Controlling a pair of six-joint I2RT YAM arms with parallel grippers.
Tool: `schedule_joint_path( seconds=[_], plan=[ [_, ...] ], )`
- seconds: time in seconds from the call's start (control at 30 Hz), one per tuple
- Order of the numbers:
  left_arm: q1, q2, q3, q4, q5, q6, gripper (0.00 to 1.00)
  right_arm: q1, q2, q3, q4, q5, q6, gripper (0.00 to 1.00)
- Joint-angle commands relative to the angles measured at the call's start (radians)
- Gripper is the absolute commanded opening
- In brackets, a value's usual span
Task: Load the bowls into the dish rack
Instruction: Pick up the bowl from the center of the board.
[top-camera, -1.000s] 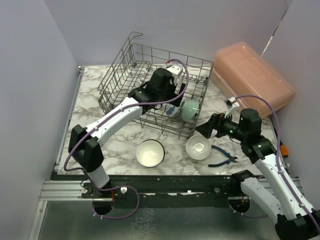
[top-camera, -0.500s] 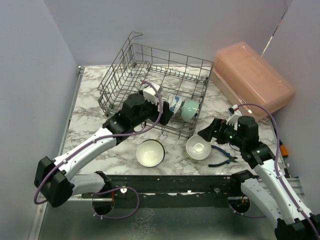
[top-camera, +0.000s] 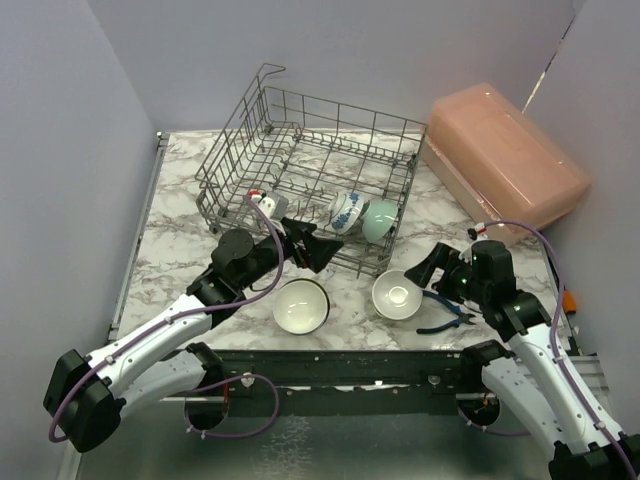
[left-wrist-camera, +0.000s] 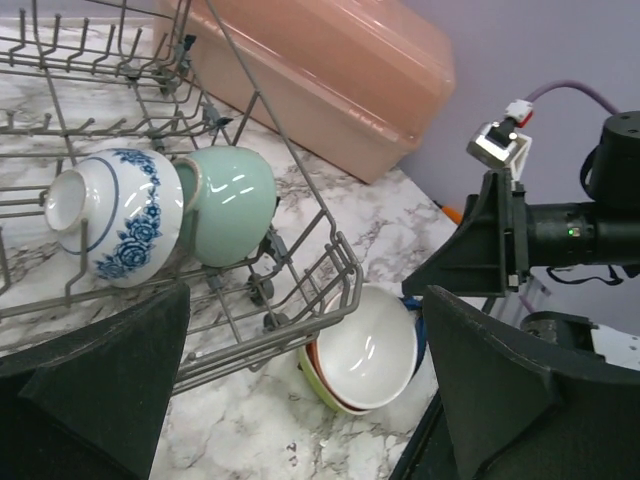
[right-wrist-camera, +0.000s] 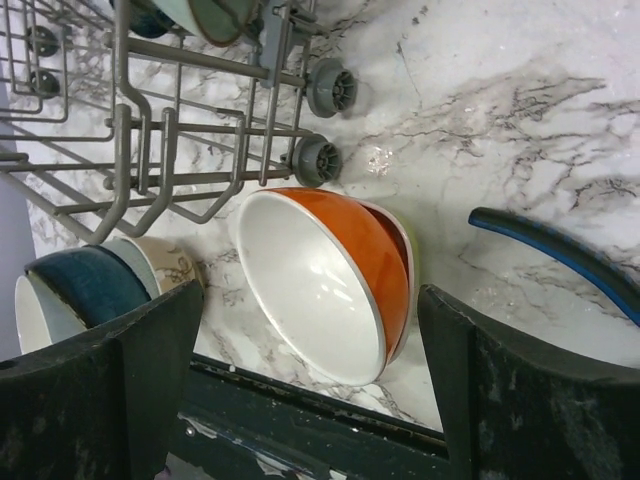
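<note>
The grey wire dish rack (top-camera: 262, 172) holds two bowls on edge at its front right: a blue-patterned white bowl (top-camera: 343, 211) (left-wrist-camera: 110, 215) and a mint green bowl (top-camera: 380, 219) (left-wrist-camera: 228, 203). Two stacks stand on the table in front of it. One has an orange bowl (top-camera: 397, 295) (right-wrist-camera: 335, 275) (left-wrist-camera: 365, 348) on top, white inside, with a lime green one under it. The other is topped by a white bowl, with a dark teal one under it. My left gripper (top-camera: 318, 248) (left-wrist-camera: 300, 400) is open and empty at the rack's front edge. My right gripper (top-camera: 425, 268) (right-wrist-camera: 320, 375) is open, its fingers still above the orange stack.
A pink translucent box (top-camera: 505, 165) (left-wrist-camera: 330, 70) lies at the back right. Blue-handled pliers (top-camera: 445, 315) (right-wrist-camera: 560, 255) lie on the table right of the orange stack. The rack's small wheels (right-wrist-camera: 320, 160) stand close behind that stack. A beige bowl (right-wrist-camera: 165, 265) sits under the teal one.
My left arm has drawn back out of the rack toward the near left, leaving the blue-patterned bowl beside the mint one. My right gripper has come down closer to the orange stack.
</note>
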Motion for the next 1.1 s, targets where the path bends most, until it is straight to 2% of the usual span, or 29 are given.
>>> schedule_joint_path(
  seconds=[0.0, 0.1, 0.2, 0.47, 0.53, 0.6, 0.67, 0.73, 0.8, 0.87, 0.9, 1.07],
  plan=[
    [0.0, -0.02, -0.044, 0.11, 0.076, -0.082, 0.99, 0.006, 0.015, -0.022, -0.05, 0.056, 0.066, 0.9],
    [0.0, -0.023, -0.053, 0.12, 0.08, -0.095, 0.98, 0.006, 0.027, -0.052, -0.027, 0.055, 0.109, 0.88],
    [0.001, -0.031, -0.057, 0.126, 0.086, -0.101, 0.98, 0.007, 0.031, -0.085, 0.026, 0.036, 0.121, 0.76],
    [0.001, -0.046, -0.073, 0.127, 0.062, -0.1, 0.98, 0.006, 0.063, -0.128, 0.075, 0.059, 0.122, 0.71],
    [0.001, -0.045, -0.074, 0.128, 0.059, -0.101, 0.98, 0.006, 0.063, -0.127, 0.083, 0.06, 0.11, 0.62],
    [0.0, -0.045, -0.076, 0.128, 0.059, -0.101, 0.98, 0.006, 0.062, -0.127, 0.089, 0.057, 0.1, 0.45],
    [0.001, -0.045, -0.077, 0.127, 0.06, -0.1, 0.98, 0.006, 0.06, -0.131, 0.09, 0.059, 0.096, 0.37],
    [0.0, -0.046, -0.077, 0.127, 0.059, -0.096, 0.99, 0.006, 0.06, -0.138, 0.091, 0.06, 0.103, 0.21],
    [0.0, -0.049, -0.071, 0.117, 0.056, -0.092, 0.99, 0.007, 0.062, -0.139, 0.091, 0.059, 0.109, 0.1],
    [0.0, -0.052, -0.065, 0.106, 0.053, -0.087, 0.99, 0.006, 0.065, -0.136, 0.089, 0.058, 0.104, 0.07],
    [0.0, -0.053, -0.063, 0.098, 0.049, -0.085, 0.99, 0.007, 0.066, -0.131, 0.086, 0.06, 0.099, 0.01],
    [0.0, -0.045, -0.066, 0.079, 0.034, -0.092, 0.99, 0.007, 0.067, -0.097, 0.063, 0.054, 0.068, 0.0]
  ],
)
